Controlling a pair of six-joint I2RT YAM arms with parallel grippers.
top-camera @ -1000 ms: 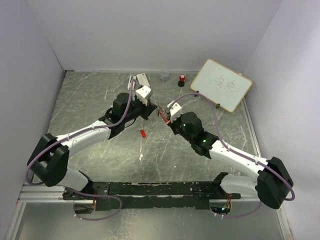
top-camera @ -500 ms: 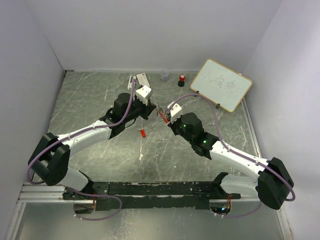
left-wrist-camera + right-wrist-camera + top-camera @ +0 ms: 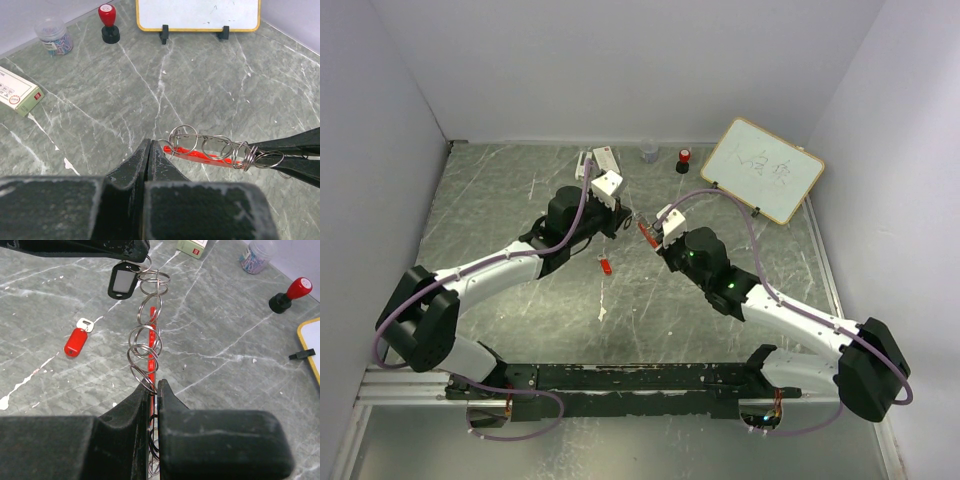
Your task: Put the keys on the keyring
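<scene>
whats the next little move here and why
Probably the left claw should twist the black key along the keyring's end loop: it is shut on that key at the loop, while the right claw pinches the other end. The red key lies on the table.

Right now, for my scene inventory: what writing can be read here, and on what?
Whiteboard: handwritten marks, too scrawled to read.
Small box: printed lines, too small to read.
Black key tag: label window looks blank.
Stamp's top and clear jar's label: small print too.
</scene>
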